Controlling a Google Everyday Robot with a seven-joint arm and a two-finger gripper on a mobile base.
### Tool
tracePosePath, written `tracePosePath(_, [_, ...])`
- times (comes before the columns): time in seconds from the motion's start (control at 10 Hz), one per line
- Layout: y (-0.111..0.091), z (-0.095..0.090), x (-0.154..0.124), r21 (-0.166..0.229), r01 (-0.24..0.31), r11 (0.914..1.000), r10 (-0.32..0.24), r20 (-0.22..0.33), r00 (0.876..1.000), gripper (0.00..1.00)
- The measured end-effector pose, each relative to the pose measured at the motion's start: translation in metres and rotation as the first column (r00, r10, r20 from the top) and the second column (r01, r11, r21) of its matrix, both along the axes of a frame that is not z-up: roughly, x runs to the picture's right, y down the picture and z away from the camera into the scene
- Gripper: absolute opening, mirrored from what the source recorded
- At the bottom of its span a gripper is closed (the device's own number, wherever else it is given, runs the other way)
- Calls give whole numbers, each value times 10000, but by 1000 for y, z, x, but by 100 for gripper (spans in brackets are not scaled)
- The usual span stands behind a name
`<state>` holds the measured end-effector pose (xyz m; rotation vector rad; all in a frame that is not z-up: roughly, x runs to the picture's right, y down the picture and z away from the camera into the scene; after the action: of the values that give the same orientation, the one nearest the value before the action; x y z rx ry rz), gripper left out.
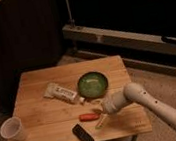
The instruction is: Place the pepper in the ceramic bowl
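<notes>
1. Five objects sit on a small wooden slat table (44,118) in a dim room, with the robot's white arm (147,100) reaching in over the table's near right corner.

2. At the end of the arm, the gripper (101,117) hovers low over the near right part of the tabletop, pointing left. Whether it is spread or closed cannot be told from this view, nor whether it touches anything.

3. Just left of the gripper lies the red pepper (89,117), flat on the wood with its length running left to right. It is outside the bowl, on the near side of it and apart from it.

4. Toward the far right of the tabletop stands the green ceramic bowl (94,84), upright, with nothing visible inside.

5. A pale tube (62,93) lies on its side left of the bowl, slanting from far left to near right. Its near end comes close to the bowl's near left rim.

6. At the near left corner a white cup (13,130) stands upright, mouth up, well apart from everything else.

7. A flat black handheld device (83,134) lies near the front edge, to the near left of the pepper and at a slant. What kind of device it is cannot be made out.

8. Beyond the table, a metal rack (126,38) crosses the far right of the scene above a speckled floor (153,74). A dark panelled wall (20,35) fills the far left.
</notes>
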<state>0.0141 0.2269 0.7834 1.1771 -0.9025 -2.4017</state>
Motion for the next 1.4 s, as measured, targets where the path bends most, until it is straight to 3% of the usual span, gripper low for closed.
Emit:
tracePosePath(0.4, [14,5,9,-582,-6,9983,7,7,10000,80])
tracePosePath(0.8, [20,21,-7,-879,-14,9961,80,748,9972,80])
tracePosePath(1.2, [17,39,-38,-1039,61,9946,121,1731,9848,80])
tracePosePath(1.4, [18,39,-38,-1022,56,9948,119,1699,9854,80])
